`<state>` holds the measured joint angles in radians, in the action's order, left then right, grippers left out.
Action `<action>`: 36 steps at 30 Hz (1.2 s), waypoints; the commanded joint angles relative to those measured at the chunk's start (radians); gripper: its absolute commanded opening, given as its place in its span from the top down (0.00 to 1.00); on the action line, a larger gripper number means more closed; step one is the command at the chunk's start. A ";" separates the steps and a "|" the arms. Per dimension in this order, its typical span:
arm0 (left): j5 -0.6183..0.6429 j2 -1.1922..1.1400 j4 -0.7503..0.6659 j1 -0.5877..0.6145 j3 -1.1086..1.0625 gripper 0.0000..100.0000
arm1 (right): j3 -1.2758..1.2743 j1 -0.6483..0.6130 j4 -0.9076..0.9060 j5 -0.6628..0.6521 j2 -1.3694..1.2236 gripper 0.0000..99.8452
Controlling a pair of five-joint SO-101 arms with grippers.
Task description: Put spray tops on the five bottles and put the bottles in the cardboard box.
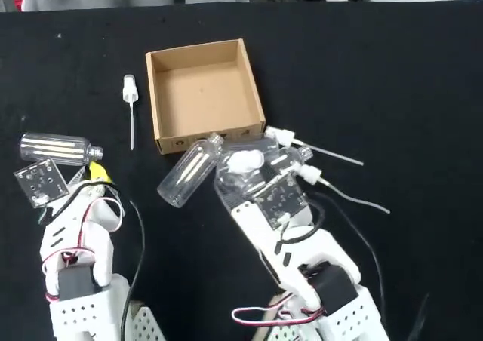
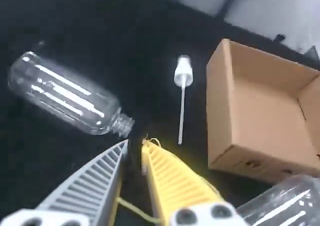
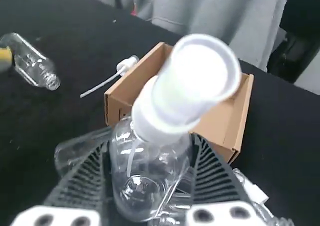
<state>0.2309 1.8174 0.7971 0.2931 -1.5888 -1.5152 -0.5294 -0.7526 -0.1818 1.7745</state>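
A black surface (image 1: 377,69) carries everything, and the two arms stand at its near edge. Toward the far middle sits the cardboard box (image 1: 202,92), open at the top with nothing inside. Just beside its left wall lies a loose spray top (image 1: 130,90), its thin tube pointing back toward the arms. Further left a clear bottle (image 1: 59,148) lies on its side with no top on it, its open neck pointing toward the left pincer (image 2: 134,143). That pincer's grey and yellow fingers are drawn together with nothing between them, their tips just short of the neck. The right pincer (image 3: 150,151) is clamped on a second clear bottle (image 3: 145,176), which already wears a white spray cap (image 3: 192,83) and is held near the box's front wall. Beside it, touching the front of the box, a third bottle (image 1: 189,173) lies tilted and uncapped. Off the box's front right corner lie two more spray tops (image 1: 283,136) with long tubes trailing to the right, and the neck of another bottle (image 1: 302,154) shows between them.
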 commanded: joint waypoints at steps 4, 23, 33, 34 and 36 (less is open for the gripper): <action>-0.014 0.009 -0.029 0.012 -0.024 0.96 | 0.076 0.054 0.041 0.078 0.010 0.99; -0.058 0.009 -0.110 -0.033 -0.096 0.96 | 0.553 0.051 0.207 0.071 -0.591 0.99; -0.061 0.009 -0.110 -0.033 -0.097 0.96 | 0.708 0.052 0.451 0.069 -0.989 0.99; -0.061 0.009 -0.110 -0.033 -0.097 0.96 | 0.733 0.052 0.462 0.069 -1.033 0.99; -0.061 0.009 -0.110 -0.033 -0.097 0.96 | 0.785 0.052 0.482 0.069 -1.118 0.99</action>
<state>0.1772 1.8159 0.7081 0.2716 -1.6717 -0.8569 -0.5002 -0.3276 -0.1174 0.7603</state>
